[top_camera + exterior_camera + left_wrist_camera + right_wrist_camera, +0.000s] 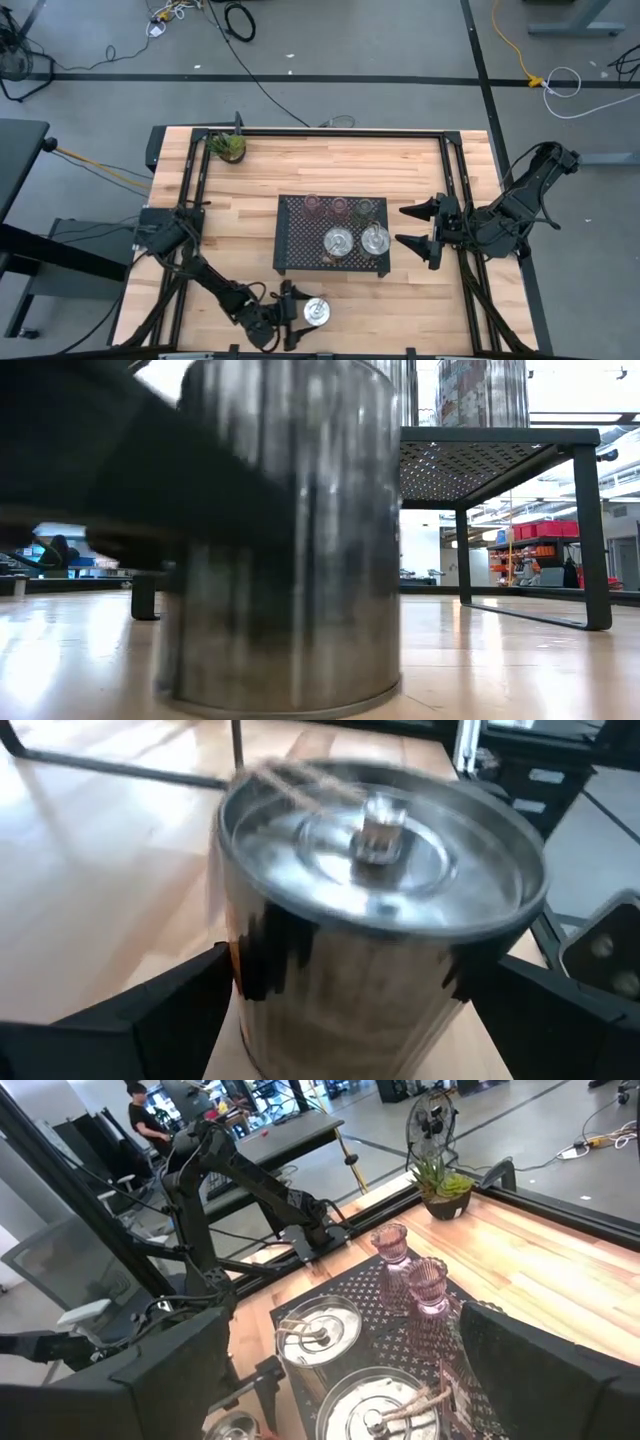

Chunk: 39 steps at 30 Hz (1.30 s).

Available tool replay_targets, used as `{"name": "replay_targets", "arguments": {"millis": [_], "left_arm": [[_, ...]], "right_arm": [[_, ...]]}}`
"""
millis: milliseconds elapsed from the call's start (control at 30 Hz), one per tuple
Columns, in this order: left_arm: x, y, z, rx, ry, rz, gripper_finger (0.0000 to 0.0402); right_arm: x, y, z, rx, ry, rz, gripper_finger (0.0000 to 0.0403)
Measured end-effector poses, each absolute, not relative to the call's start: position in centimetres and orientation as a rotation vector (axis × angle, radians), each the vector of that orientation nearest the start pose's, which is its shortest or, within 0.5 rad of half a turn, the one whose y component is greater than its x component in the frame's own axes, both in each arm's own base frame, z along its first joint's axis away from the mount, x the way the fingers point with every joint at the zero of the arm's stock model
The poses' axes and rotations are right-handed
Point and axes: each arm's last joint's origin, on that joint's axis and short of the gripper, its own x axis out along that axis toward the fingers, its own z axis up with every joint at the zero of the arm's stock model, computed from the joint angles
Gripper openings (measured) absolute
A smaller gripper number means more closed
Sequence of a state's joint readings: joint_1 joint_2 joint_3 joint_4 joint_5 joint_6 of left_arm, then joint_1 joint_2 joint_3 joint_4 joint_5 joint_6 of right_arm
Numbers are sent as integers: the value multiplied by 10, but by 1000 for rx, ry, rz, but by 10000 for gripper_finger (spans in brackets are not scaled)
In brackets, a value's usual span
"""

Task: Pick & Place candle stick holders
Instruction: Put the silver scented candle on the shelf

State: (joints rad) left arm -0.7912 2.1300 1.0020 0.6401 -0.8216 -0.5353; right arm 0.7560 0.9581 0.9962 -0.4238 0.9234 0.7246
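Left pincer [292,313]: I've got it down at the bottom centre of the overhead frame, near the tabletop's [250,180] front edge. Fingers spread wide either side of a silver dish [317,312]; in the wrist cam each dark finger [160,1010] sits just off the shiny wall, so I'd call it open and not clamped.

Silver dish: standing upright on the bare wood, well clear of the tray, centre socket showing on top. It fills most of the table-level cam too.

Right pincer [420,228]: parked at the right of the overhead frame, just off the tray's right edge, fingers wide apart, holding nothing.

Black tray [300,245]: middle of the frame, raised on legs.

On the tray: two more silver dishes [338,241] [375,239] side by side toward its right half, and behind them a row of glass holders, two pink [312,205] [339,206] and a green one [364,208].

Potted plant [229,147]: upper left of the tabletop, well apart from everything.
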Motion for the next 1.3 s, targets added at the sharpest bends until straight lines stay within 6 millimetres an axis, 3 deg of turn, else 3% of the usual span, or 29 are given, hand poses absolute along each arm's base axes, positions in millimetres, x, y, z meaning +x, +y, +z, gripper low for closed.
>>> {"name": "replay_targets", "arguments": {"millis": [467, 600, 667, 1300], "left_arm": [[310, -255, 95, -183, 305, 146, 390], [311, -254, 95, -195, 310, 137, 367], [311, -254, 95, -198, 310, 136, 350], [306, -269, 102, -307, 289, 66, 349]], "right_arm": [[154, 114, 356, 437, 199, -225, 393], [154, 114, 356, 439, 199, -225, 393], [154, 114, 356, 440, 198, -226, 393], [154, 114, 356, 428, 202, -226, 393]]}}
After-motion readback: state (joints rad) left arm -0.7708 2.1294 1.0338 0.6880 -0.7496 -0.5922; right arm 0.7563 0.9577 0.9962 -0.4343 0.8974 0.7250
